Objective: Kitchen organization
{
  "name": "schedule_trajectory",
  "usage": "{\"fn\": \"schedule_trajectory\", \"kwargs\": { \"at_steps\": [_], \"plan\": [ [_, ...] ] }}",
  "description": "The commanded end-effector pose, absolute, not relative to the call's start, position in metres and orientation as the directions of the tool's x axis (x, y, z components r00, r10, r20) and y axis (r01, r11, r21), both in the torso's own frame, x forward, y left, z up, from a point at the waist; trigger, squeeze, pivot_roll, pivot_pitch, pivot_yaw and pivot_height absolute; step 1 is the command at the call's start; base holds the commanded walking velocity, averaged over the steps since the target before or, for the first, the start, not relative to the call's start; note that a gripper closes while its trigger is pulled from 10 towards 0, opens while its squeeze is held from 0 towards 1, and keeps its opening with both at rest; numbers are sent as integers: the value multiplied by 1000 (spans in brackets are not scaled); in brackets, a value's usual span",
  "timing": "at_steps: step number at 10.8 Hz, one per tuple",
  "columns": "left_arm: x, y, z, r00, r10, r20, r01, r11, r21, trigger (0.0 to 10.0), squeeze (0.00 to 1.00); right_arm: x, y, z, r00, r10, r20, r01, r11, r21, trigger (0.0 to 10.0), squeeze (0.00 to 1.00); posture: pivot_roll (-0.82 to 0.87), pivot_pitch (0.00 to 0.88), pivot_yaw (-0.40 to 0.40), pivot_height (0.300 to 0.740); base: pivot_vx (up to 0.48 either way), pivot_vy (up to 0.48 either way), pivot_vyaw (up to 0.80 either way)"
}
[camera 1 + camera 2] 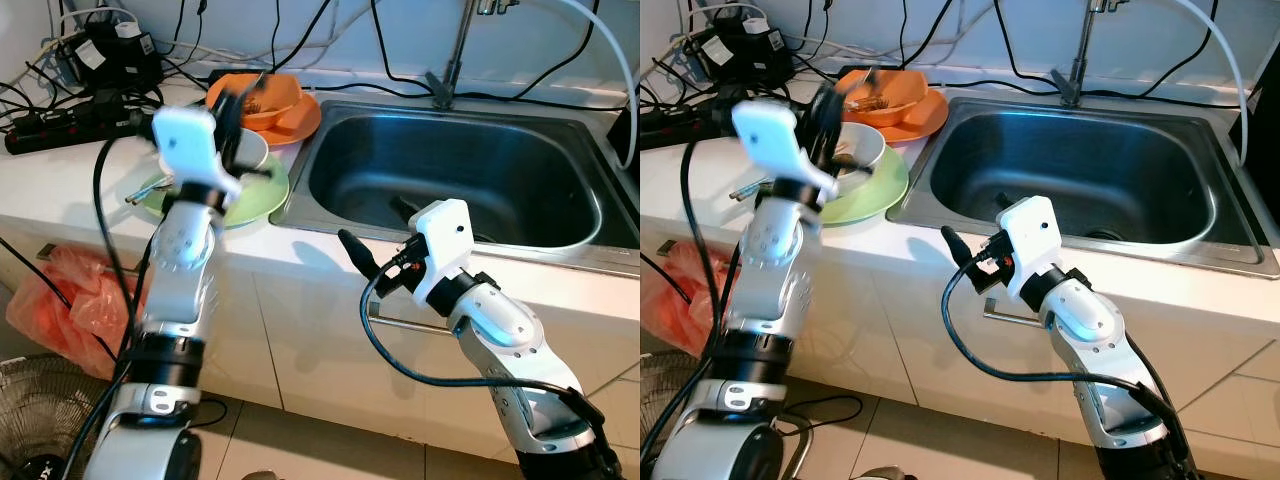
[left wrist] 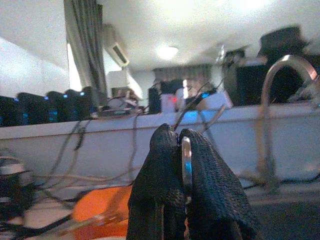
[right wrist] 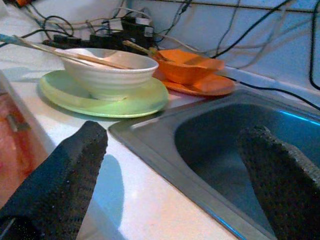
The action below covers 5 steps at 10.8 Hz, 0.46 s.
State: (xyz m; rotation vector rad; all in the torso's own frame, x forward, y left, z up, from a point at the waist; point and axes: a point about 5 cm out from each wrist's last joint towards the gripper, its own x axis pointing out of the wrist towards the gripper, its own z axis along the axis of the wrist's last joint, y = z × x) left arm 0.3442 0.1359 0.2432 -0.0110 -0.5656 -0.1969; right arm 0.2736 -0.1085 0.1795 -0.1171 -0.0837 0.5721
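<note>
Beside the one steel sink (image 1: 560, 245), on its left, the counter holds four pieces of crockery: one green plate (image 3: 75, 92) with one white bowl (image 3: 107, 70) sitting on it, and behind those, further from the counter edge, one orange plate (image 3: 210, 86) carrying one orange bowl (image 3: 187, 67). Utensils lie across the white bowl, at least two, though the exact count is hard to tell. One tap (image 1: 452, 55) rises at the back of the sink. One orange bag (image 1: 55, 290) hangs below the counter, left of the sink. Two robot arms are up, each with one gripper: left gripper (image 2: 178, 150), right gripper (image 3: 175, 165).
</note>
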Motion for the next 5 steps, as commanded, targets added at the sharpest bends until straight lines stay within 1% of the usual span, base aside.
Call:
{"fn": "schedule_trajectory", "kwargs": {
  "at_steps": [1, 2, 3, 4, 5],
  "plan": [
    [344, 130, 255, 805, -214, 554, 245, 969, 19, 0, 0, 278, -112, 185, 852, 518, 73, -506, 852, -136, 10000, 0, 94, 0, 37, 740, 0, 0, 0],
    [345, 114, 255, 801, -268, 535, 387, 914, -122, 0, 0, 282, -115, 185, 877, 472, 84, -466, 881, -82, 10000, 0, 97, 0, 38, 740, 0, 0, 0],
    [346, 100, 250, 799, -329, 503, 465, 868, -171, 0, 0, 286, -118, 186, 896, 433, 96, -432, 901, -38, 10000, 0, 96, 0, 40, 740, 0, 0, 0],
    [346, 87, 244, 796, -386, 466, 538, 804, -254, 0, 0, 292, -122, 187, 920, 378, 108, -382, 924, 20, 10000, 0, 97, 0, 42, 740, 0, 0, 0],
    [344, 79, 240, 790, -412, 454, 580, 742, -335, 0, 0, 298, -130, 189, 944, 309, 117, -320, 943, 95, 10000, 0, 98, 0, 46, 740, 0, 0, 0]
  ]
}}
